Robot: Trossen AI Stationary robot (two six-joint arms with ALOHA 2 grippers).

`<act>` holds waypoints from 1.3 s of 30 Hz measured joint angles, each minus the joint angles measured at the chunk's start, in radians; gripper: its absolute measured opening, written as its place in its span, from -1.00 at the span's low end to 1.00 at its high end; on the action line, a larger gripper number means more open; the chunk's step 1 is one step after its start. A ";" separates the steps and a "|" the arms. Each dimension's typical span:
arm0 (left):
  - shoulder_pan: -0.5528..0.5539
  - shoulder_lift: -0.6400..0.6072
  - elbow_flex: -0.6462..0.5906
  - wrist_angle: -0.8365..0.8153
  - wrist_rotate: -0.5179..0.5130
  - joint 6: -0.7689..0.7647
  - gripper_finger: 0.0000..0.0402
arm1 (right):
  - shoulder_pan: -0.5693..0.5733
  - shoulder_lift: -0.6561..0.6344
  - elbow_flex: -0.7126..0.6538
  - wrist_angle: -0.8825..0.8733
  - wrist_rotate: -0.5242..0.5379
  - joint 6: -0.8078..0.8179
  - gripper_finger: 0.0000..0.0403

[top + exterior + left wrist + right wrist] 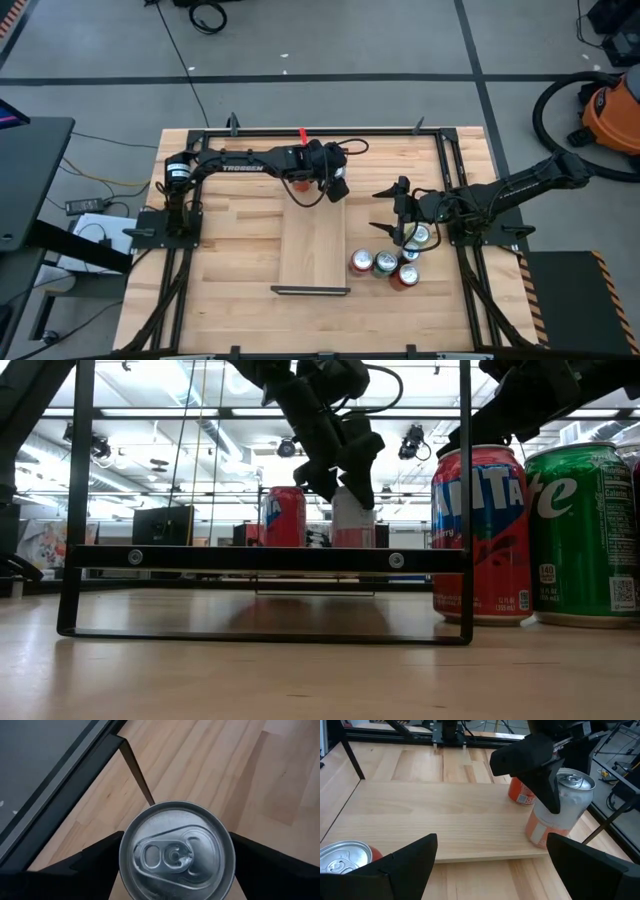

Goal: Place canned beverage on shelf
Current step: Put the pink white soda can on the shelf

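An orange-and-white canned beverage (pixel 555 815) stands on the shelf (pixel 445 820), a light plank with black end frames, near the end closest to the table's far edge. My left gripper (pixel 335 188) slants down over the can, with a finger on each side of its silver top (pixel 176 852). A red can (pixel 520 794) stands just left of it on the shelf. My right gripper (pixel 383 210) waits open near the table's right side, above a cluster of cans, touching nothing. My left gripper has its fingers (pixel 85 865) beside the can's two sides, coming slanting down from the table's left. The can's top hides the places where they would meet its wall, so I cannot tell whether they touch it. The can's base rests on the shelf.
Several cans (pixel 385 265) stand on the table right of the shelf, among them a red one (pixel 478 535) and a green one (pixel 585 535). The shelf's near black frame (pixel 265 558) stands toward the table's front edge. Black rails run along the table's sides.
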 joint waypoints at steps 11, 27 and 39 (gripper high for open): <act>-0.001 0.000 0.000 -0.010 0.000 0.004 0.73 | 0.000 0.000 0.000 0.000 0.000 0.000 0.92; -0.008 -0.016 0.000 -0.034 0.045 0.028 0.74 | 0.000 0.000 0.000 0.000 -0.001 0.000 0.92; -0.007 -0.025 0.001 -0.046 0.062 0.007 0.94 | 0.000 0.000 0.000 0.002 -0.008 0.001 0.92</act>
